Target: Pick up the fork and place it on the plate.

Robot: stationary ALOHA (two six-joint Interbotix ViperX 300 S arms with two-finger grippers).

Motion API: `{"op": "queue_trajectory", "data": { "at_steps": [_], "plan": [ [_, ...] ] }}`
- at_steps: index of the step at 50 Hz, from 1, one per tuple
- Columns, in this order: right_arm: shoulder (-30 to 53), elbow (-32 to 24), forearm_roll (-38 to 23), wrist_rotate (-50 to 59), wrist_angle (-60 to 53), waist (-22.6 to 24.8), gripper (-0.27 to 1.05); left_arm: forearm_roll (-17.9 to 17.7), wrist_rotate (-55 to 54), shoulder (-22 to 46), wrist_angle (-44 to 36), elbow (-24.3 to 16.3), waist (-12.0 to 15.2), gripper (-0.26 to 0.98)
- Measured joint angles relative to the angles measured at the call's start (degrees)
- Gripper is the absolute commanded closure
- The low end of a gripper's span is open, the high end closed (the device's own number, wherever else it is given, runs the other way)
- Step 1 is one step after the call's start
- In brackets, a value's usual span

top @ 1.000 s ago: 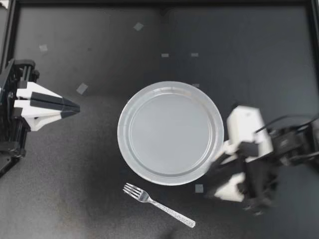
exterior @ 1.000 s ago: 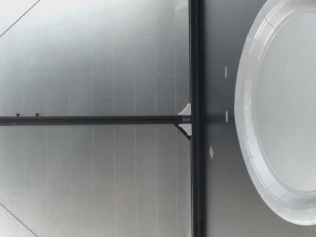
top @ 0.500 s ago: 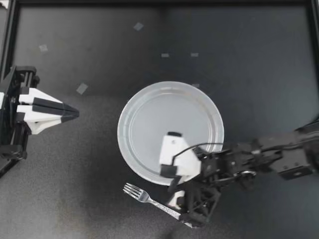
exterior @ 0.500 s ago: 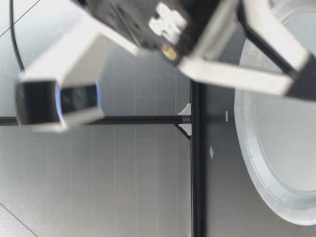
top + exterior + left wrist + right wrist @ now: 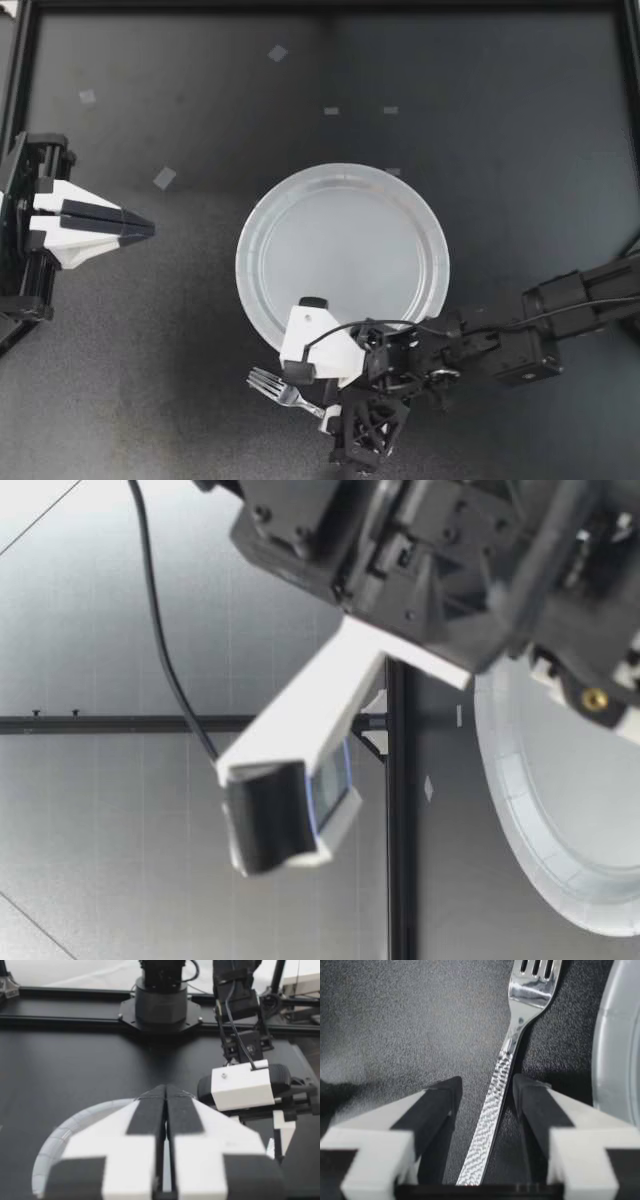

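My right gripper (image 5: 335, 412) is down low by the near edge of the black table (image 5: 480, 150), right over the handle of the fork (image 5: 272, 385). Its jaws are apart, one on each side of the handle. In the right wrist view, I can see a thin dark gap between the handle and each black finger (image 5: 437, 1110), so they are not squeezing it. The fork lies flat on the table, and its prongs point away from the gripper. It is just beside the rim of the plate (image 5: 340, 260), not on it. The plate is round and white and sits in the middle of the table with nothing on it. My left gripper (image 5: 150, 228) is well apart from the plate, at the side of the table. Its jaws are pressed together with nothing in them, and they point toward the plate.
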Motion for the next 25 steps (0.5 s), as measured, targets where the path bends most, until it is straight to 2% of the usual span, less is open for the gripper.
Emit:
{"op": "queue_trajectory", "data": {
  "at_steps": [12,25],
  "plan": [
    [2.1,-2.5,0.0,0.0,0.8,0.1,0.27,0.0,-0.2,0.0,0.0,0.8,0.0,0.76],
    [2.9,-2.8,0.0,0.1,1.1,0.0,0.32,0.0,-0.3,0.0,0.0,1.1,0.0,0.76]
  ]
}}
